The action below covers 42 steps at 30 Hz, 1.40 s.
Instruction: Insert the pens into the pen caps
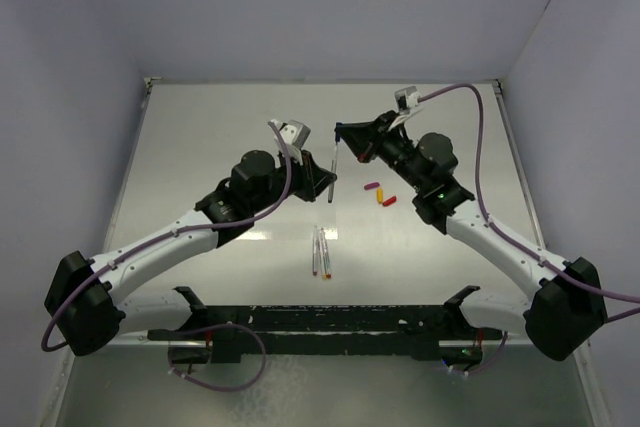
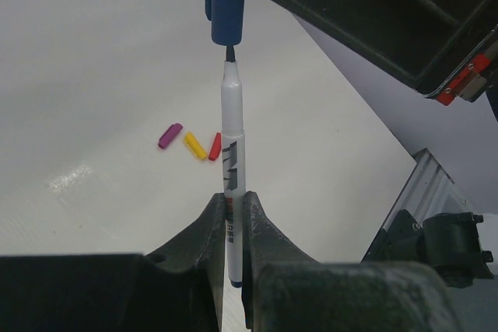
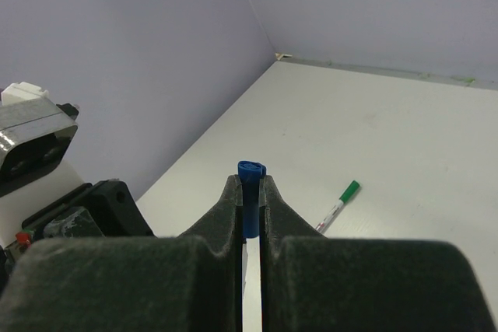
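Lying nearest on the table (image 1: 200, 147), just past the arm bases and around mid-width: loose pens (image 1: 320, 252) side by side, running near to far, coloured tips toward the near edge; exact count too small to tell.

Farther and slightly right, flat on the surface: magenta cap (image 2: 170, 135), yellow cap (image 2: 194, 145) and red cap (image 2: 215, 146) in a short row. Close together, yellow and red almost meeting at one end, each apart from any pen.

Just left of that row, on the left gripper (image 2: 232, 206): fingers clamped on the lower barrel of a white pen (image 2: 231, 114). Held clear of the table, dark tip leading away from the fingers toward the far side.

Right at that tip: open mouth of the blue cap (image 3: 250, 169). Tip sitting just at the opening, not visibly inside; touching or barely apart, cannot tell.

On the right gripper (image 3: 250, 183): fingers pressed in on the blue cap, pinching its sides, rounded end showing past the fingertips.

Farthest, beyond those fingers in the right wrist view, flat on the table and well apart from the rest: a capped pen (image 3: 336, 209), with green cap (image 3: 352, 189) seated on its end.
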Each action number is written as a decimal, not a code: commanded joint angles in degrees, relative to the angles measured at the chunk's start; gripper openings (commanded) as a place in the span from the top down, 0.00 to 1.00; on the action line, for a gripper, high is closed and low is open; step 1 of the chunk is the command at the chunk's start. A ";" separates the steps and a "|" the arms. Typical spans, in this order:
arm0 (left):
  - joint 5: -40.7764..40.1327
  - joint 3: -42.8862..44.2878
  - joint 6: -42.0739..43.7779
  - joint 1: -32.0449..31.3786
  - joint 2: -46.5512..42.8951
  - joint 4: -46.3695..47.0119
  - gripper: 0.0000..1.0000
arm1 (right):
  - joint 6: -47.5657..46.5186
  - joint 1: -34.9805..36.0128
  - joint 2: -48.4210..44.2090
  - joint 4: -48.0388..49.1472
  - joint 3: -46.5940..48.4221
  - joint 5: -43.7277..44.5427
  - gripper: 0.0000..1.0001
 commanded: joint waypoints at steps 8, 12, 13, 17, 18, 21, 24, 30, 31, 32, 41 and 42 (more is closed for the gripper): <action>1.56 2.35 -0.74 1.38 -1.01 3.00 1.00 | 1.09 -0.08 0.92 4.03 1.04 -1.17 1.00; 0.86 2.25 -0.86 1.92 -1.30 3.69 1.00 | 1.32 -0.06 0.70 2.82 0.70 -2.51 1.00; 0.89 2.31 -0.93 2.09 -1.18 3.91 1.00 | 1.37 -0.04 0.66 2.36 0.63 -2.94 1.00; 1.59 2.94 -0.86 2.70 -0.48 4.69 1.00 | 2.30 -0.01 1.02 1.71 -0.37 -5.07 1.00; 1.75 3.08 -0.85 2.78 -0.24 4.84 1.00 | 2.71 0.02 1.32 1.71 -0.53 -5.58 1.00; 1.95 3.34 -0.97 2.92 0.09 5.39 1.00 | 3.84 0.07 2.33 2.08 -1.00 -6.92 1.00; 1.49 3.12 -1.22 3.05 0.08 6.25 1.00 | 3.73 0.02 3.31 0.74 -0.36 -8.30 1.00; 1.16 1.94 -1.59 3.91 -0.68 9.67 1.00 | 2.02 0.07 5.20 -4.78 1.20 -11.78 1.00; 0.98 1.39 -1.70 4.10 -1.03 10.97 1.00 | 1.81 0.04 5.33 -5.33 1.31 -12.16 1.00; 0.94 0.80 -1.89 4.39 -1.44 12.29 1.00 | 1.68 0.03 5.58 -6.07 1.48 -12.66 1.00; 2.77 -2.28 -4.37 9.41 -2.31 22.16 1.00 | 0.47 0.07 9.69 -12.95 3.82 -17.53 1.00; 2.94 -2.64 -4.94 10.01 -2.31 23.42 1.00 | 0.16 0.07 10.16 -13.72 4.02 -17.76 1.00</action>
